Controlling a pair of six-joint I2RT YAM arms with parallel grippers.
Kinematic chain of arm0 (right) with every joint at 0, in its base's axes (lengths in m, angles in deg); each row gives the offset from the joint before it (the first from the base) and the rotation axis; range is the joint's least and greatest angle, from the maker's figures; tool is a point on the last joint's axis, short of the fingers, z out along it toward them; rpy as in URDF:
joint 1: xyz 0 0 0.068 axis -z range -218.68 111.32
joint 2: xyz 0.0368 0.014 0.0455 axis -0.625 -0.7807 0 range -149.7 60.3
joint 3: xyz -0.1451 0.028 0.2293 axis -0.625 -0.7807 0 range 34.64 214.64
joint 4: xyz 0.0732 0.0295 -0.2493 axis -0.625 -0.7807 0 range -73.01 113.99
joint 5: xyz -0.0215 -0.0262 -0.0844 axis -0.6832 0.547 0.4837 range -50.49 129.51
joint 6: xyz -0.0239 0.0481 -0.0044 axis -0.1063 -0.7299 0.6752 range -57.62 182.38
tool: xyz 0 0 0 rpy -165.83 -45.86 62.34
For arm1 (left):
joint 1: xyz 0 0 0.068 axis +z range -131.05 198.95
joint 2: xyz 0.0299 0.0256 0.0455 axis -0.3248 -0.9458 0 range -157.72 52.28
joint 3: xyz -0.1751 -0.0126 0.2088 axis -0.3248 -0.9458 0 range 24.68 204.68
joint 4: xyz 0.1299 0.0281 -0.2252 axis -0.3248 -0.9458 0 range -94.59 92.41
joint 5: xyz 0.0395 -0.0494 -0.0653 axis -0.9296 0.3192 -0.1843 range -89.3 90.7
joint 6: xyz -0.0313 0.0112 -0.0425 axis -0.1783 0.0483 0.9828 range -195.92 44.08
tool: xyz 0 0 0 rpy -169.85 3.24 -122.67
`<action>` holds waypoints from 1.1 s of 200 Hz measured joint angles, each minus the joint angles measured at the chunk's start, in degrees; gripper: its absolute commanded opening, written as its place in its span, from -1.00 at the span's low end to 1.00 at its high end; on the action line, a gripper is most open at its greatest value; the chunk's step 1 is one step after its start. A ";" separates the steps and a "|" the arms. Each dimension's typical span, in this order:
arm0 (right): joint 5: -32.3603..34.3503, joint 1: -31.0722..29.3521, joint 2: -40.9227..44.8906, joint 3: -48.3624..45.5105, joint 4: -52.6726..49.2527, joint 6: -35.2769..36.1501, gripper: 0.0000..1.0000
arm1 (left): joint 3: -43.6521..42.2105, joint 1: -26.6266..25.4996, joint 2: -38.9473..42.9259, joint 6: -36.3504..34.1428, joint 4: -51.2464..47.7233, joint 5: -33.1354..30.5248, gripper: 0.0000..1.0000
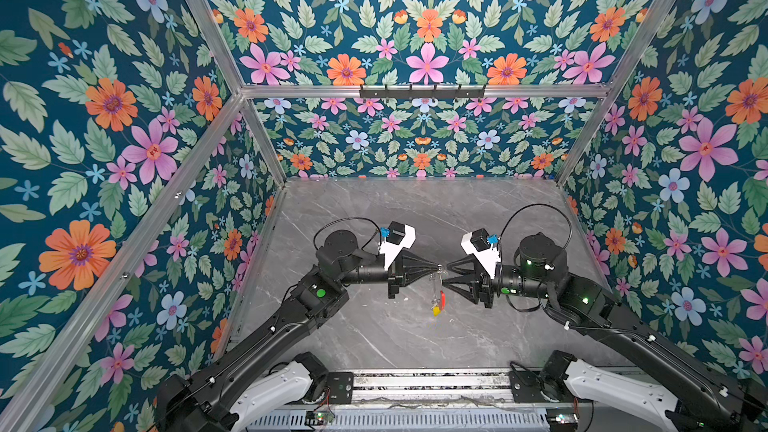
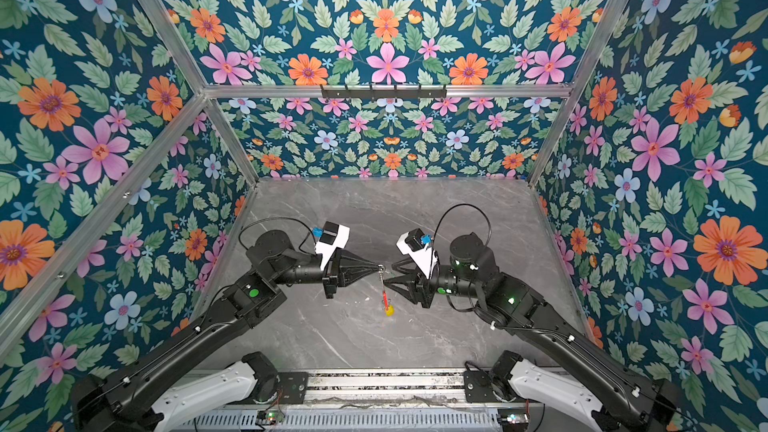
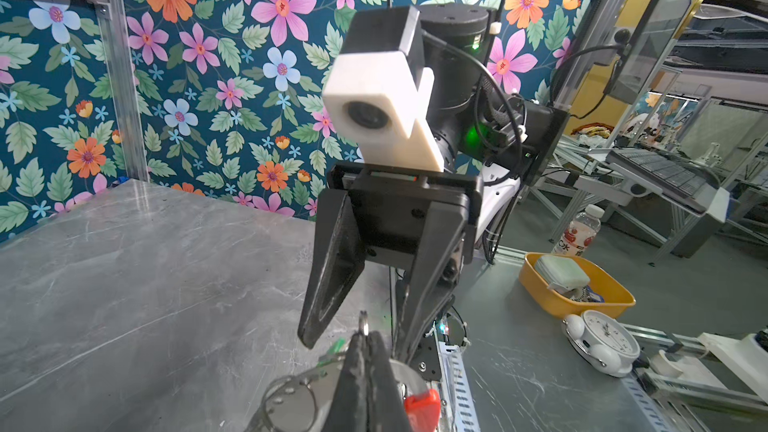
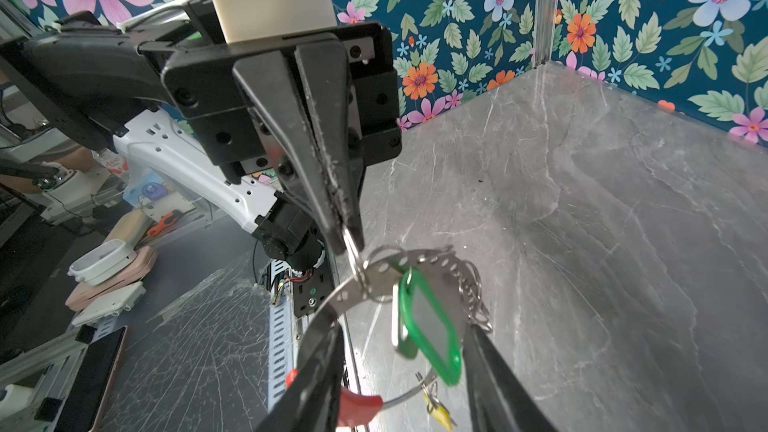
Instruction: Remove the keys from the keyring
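Note:
The keyring (image 4: 353, 290), a grey perforated metal loop with a red sleeve (image 4: 359, 405), hangs in the air above the table (image 1: 374, 334). My left gripper (image 4: 351, 238) is shut on a small silver ring (image 4: 358, 261) at the loop's top. The green key (image 4: 432, 326) dangles between the spread fingers (image 4: 320, 363) of my open right gripper (image 4: 405, 371), touching neither. The yellow key (image 4: 438, 413) hangs at the loop's bottom. Both top views show the gripper tips almost meeting: left gripper (image 1: 439, 268), right gripper (image 1: 446, 275), with the keyring (image 1: 434, 288) and the yellow key (image 1: 435, 310) below them.
Flowered walls enclose the grey marble table on three sides, and a black hook rack (image 1: 422, 91) sits on the back bar. A metal rail (image 1: 428, 384) runs along the front edge. Outside it lie a yellow tub (image 3: 577, 297), a white alarm clock (image 3: 602, 342) and a bottle (image 3: 579, 230).

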 measured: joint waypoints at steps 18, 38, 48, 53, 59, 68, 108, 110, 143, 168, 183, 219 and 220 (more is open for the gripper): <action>-0.20 -0.02 -0.74 0.24 0.72 -0.02 -0.24 | -0.02 0.00 -0.09 0.24 0.92 0.07 -1.00; -0.26 -0.02 -1.64 0.70 1.31 0.02 -0.38 | -0.02 0.00 -0.17 0.52 1.42 0.17 -1.00; -0.39 -0.02 -1.90 0.87 1.31 0.02 -0.49 | -0.13 0.02 -0.17 0.63 1.81 0.28 -1.00; -0.44 -0.02 -1.99 0.98 1.31 0.07 -0.56 | -0.15 0.02 -0.17 0.70 1.88 0.35 -1.00; -0.46 -0.02 -2.08 1.09 1.33 0.07 -0.63 | -0.24 0.02 -0.17 1.03 2.08 0.42 -1.00; -0.61 -0.02 -2.08 1.22 1.36 0.07 -0.73 | -0.35 0.00 -0.17 1.31 2.23 0.44 -1.00; -1.31 -0.09 -2.08 1.64 1.22 0.28 -1.00 | -1.29 0.00 0.26 1.75 3.37 -0.28 -1.00; -1.36 -0.11 -2.08 1.66 1.20 0.31 -1.00 | -1.38 0.00 0.26 1.77 3.52 -0.37 -1.00; -1.51 -0.96 -2.12 1.88 0.85 0.52 -1.00 | -2.84 -0.02 0.94 3.37 6.19 -2.34 -1.00; -1.31 -1.33 -2.27 2.03 0.81 0.68 -1.00 | -3.69 -0.04 1.70 4.61 7.87 -3.50 -1.00; -1.29 -1.44 -2.47 2.03 0.83 0.68 -1.00 | -4.04 -0.04 1.95 4.68 8.74 -4.17 -1.00; -1.33 -1.75 -3.34 2.03 1.09 0.68 -1.00 | -5.51 -0.04 2.05 6.10 11.04 -5.20 -1.00; -1.33 -1.79 -3.39 2.03 1.16 0.68 -1.00 | -5.55 -0.04 2.05 6.14 11.17 -5.22 -1.00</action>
